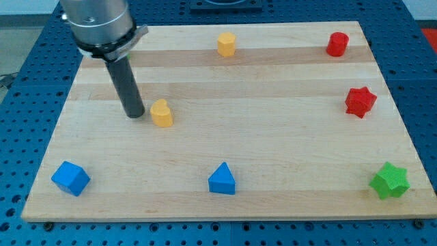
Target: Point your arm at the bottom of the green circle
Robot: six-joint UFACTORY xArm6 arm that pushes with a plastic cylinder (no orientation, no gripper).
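Our tip (134,115) stands well to the view's left of the green star (389,181), one of two green blocks visible. We have no hand, only a bare rod holding nothing. We should stop just below the green circle without nudging it.

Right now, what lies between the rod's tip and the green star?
Camera view: only the yellow block beside my tip; then bare board up to the green star.
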